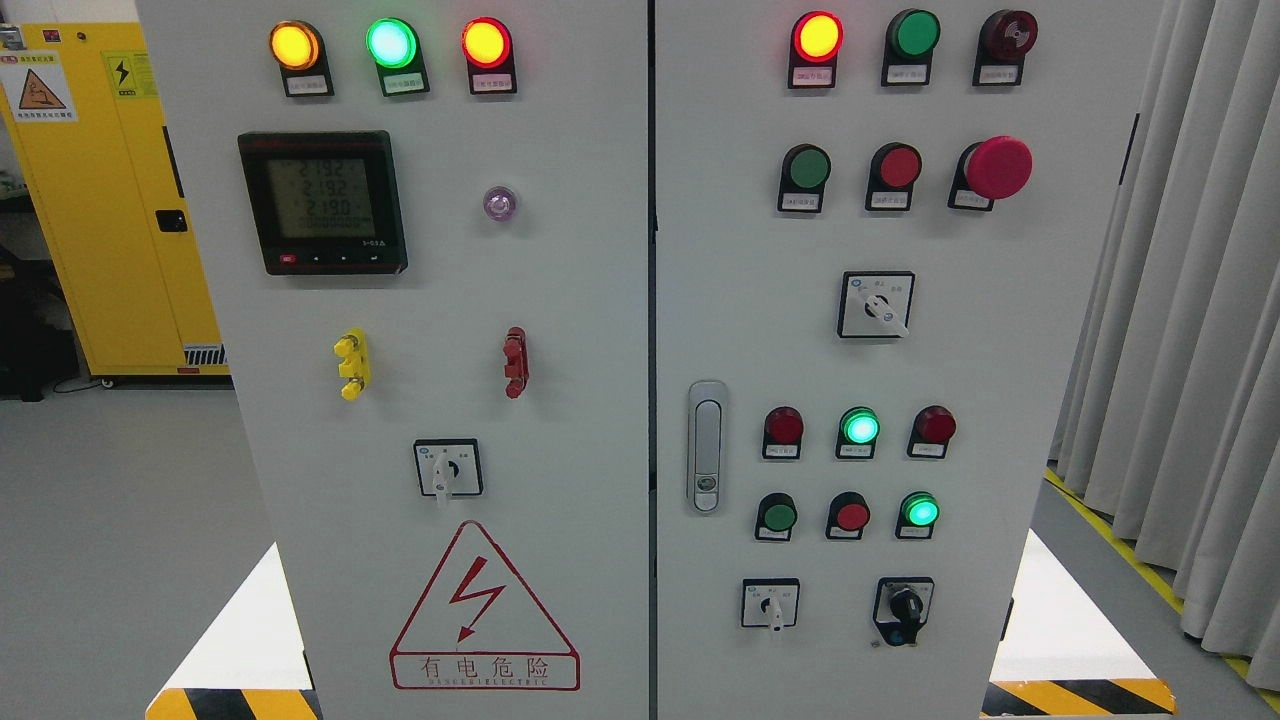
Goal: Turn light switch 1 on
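A grey electrical cabinet [600,300] fills the head view, split into a left and a right door. On the right door sit rows of push buttons: a green button [806,168], a red button [897,166] and a red mushroom button [997,166]. Lower down are a green button [777,516], a red button [850,516] and a lit green button [919,511]. Rotary switches show at the upper right [876,304], lower right [770,603] and on the left door [447,468]. A black knob switch [904,608] sits at the bottom right. I cannot tell which one is switch 1. Neither hand shows.
Indicator lamps glow along the top: orange [294,45], green [391,42], red [486,43] and red [817,36]. A digital meter [322,202] is on the left door, a door handle [706,445] on the right. A yellow cabinet [110,190] stands at the left, curtains [1190,300] at the right.
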